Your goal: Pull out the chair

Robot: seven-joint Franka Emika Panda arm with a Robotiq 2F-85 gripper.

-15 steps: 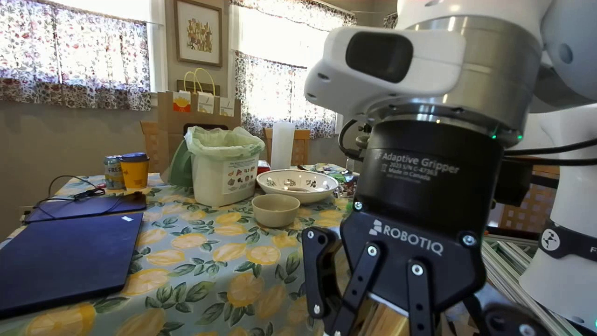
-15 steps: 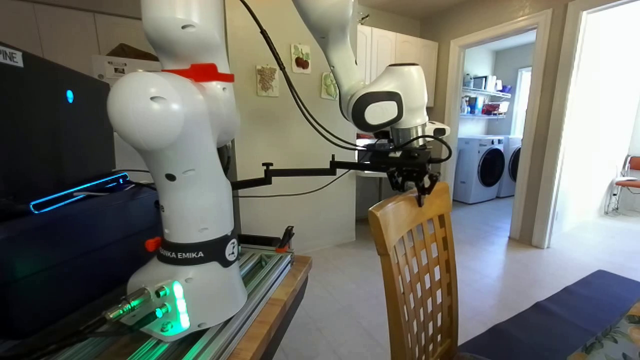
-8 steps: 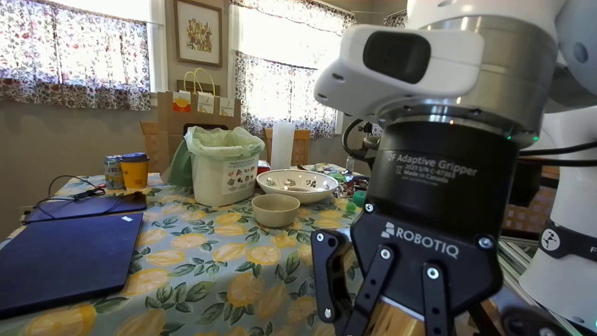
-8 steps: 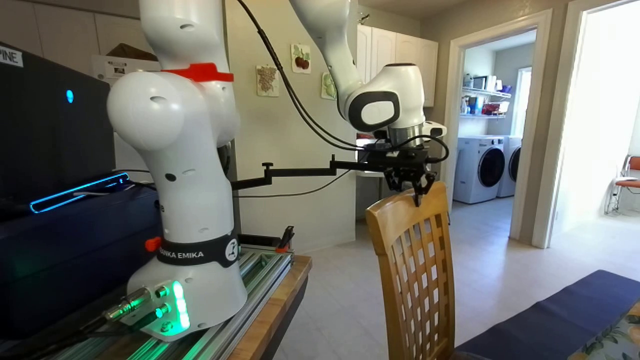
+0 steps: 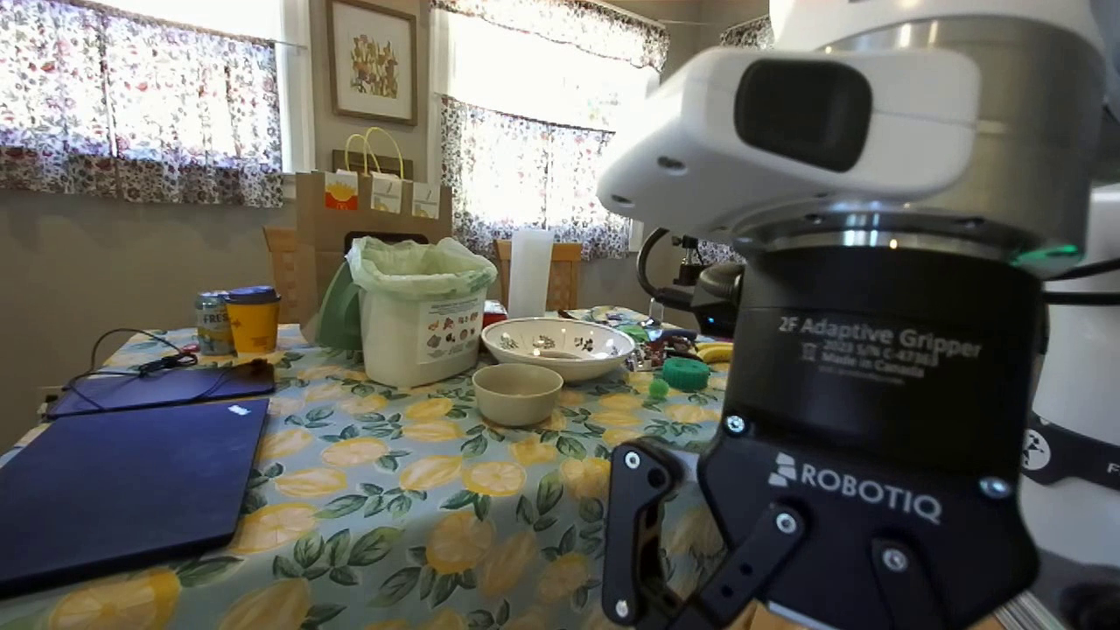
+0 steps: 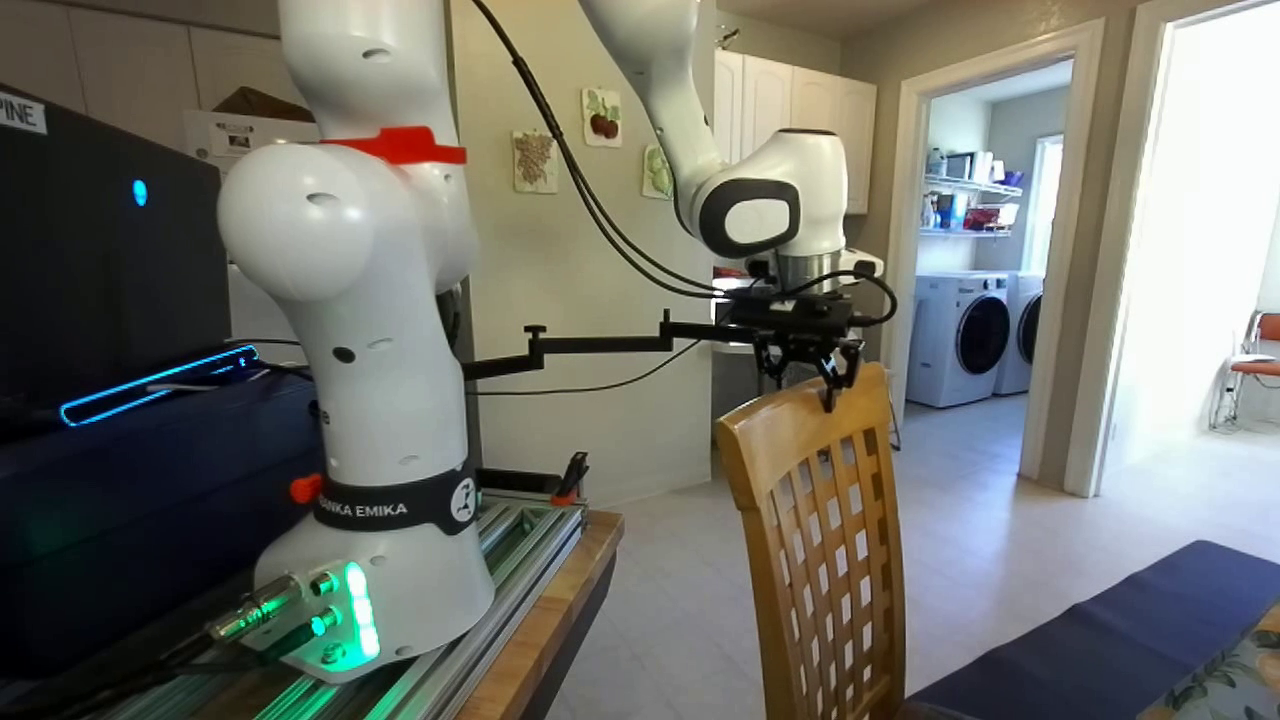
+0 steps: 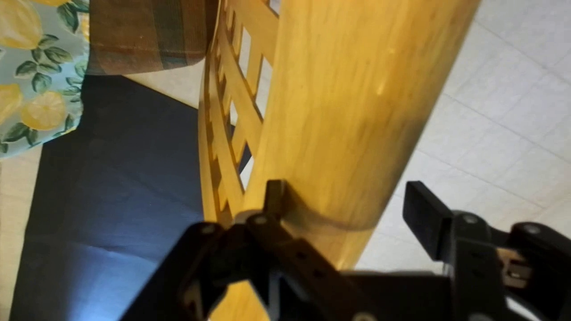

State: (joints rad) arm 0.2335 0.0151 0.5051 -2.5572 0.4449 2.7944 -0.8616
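Two things have shifted slightly toward the robot's base since a second ago, as an exterior view shows: the tan chair and, with it, the gripper astride its top rail. The chair's back stands between the base and the edge of the table at lower right, with a navy flat surface lying along that edge. Only this view takes in most of the lattice back.

In an exterior view the gripper has slid rightward, uncovering a green ribbed round thing and something yellow toward the table's far edge, both hidden a second ago. Its fingertips are cut off below, and of the chair only a strip of tan wood shows. Seen here alone: two dark slabs by the left edge, a white bin with a green liner, a small bowl beside a wide patterned bowl, and wooden chairs beyond the far edge.

The wrist view alone shows both fingers plainly: they stand apart, one at the rail's slat side, the other beyond its outer side with floor visible between. Whether the slat-side finger touches I cannot tell. The chair's brown banded seat runs to the table's edge near a corner, where the tablecloth hides the rest.
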